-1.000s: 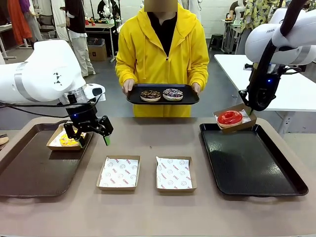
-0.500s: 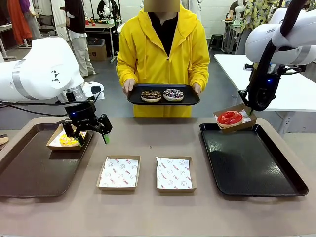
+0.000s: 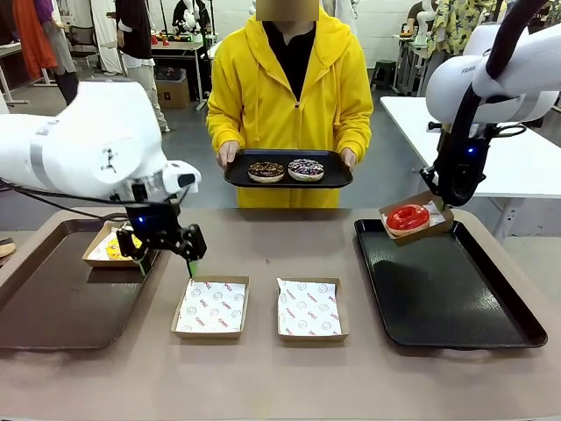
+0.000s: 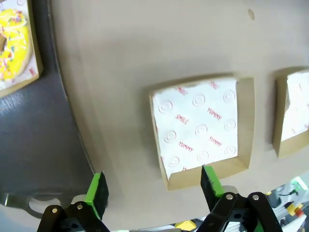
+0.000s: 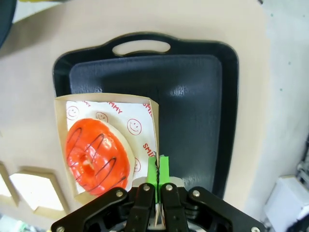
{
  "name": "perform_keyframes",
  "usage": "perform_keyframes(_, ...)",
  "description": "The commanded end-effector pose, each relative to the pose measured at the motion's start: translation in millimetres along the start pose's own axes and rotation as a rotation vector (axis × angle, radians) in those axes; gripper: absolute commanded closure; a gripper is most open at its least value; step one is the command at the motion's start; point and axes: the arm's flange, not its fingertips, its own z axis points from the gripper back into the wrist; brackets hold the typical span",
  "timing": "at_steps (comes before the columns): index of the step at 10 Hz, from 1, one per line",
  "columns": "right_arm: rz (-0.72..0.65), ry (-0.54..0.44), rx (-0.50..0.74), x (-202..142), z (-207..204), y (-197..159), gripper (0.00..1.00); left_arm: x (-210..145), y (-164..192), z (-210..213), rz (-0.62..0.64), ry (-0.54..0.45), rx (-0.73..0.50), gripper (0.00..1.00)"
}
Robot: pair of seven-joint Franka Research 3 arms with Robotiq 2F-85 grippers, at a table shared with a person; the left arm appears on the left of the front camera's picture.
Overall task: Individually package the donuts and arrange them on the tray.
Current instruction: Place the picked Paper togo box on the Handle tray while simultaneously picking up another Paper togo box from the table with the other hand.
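The left end effector [image 3: 166, 263], jaws apart, has shifted toward an empty box [image 3: 210, 307] on the tan surface [image 3: 263, 377]; the right end effector [image 5: 158, 166] clamps the cardboard box [image 5: 96, 98] holding the red donut [image 5: 108, 164].

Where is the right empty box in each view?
Front view: right empty box at lower middle.
Left wrist view: box at right edge, cut off.
Right wrist view: box at bottom-left, washed out.
Shared landmark: tan table beneath it.
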Motion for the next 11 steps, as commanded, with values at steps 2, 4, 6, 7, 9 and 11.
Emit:
perform_keyframes(2, -0.026, 0.0, -0.018, 1, -17, 17, 0.99, -26, -25, -15, 0.02, -0.081, 0.102, 0.0)
perform_keyframes(4, -0.023, -0.006, -0.027, 2, -27, 24, 0.99, -31, -22, -24, 0.03, -0.083, 0.094, 0.0)
perform_keyframes(6, -0.024, -0.008, -0.024, 6, -36, 26, 0.99, -30, -17, -30, 0.046, -0.088, 0.09, 0.0)
perform_keyframes(7, -0.019, -0.011, -0.021, 7, -41, 28, 0.99, -28, -15, -33, 0.051, -0.083, 0.092, 0.0)
perform_keyframes(9, -0.025, -0.009, -0.012, 10, -49, 28, 0.99, -26, -11, -40, 0.047, -0.072, 0.084, 0.0)
perform_keyframes(11, -0.025, -0.012, -0.005, 12, -52, 28, 0.99, -17, -5, -49, 0.068, -0.069, 0.077, 0.0)
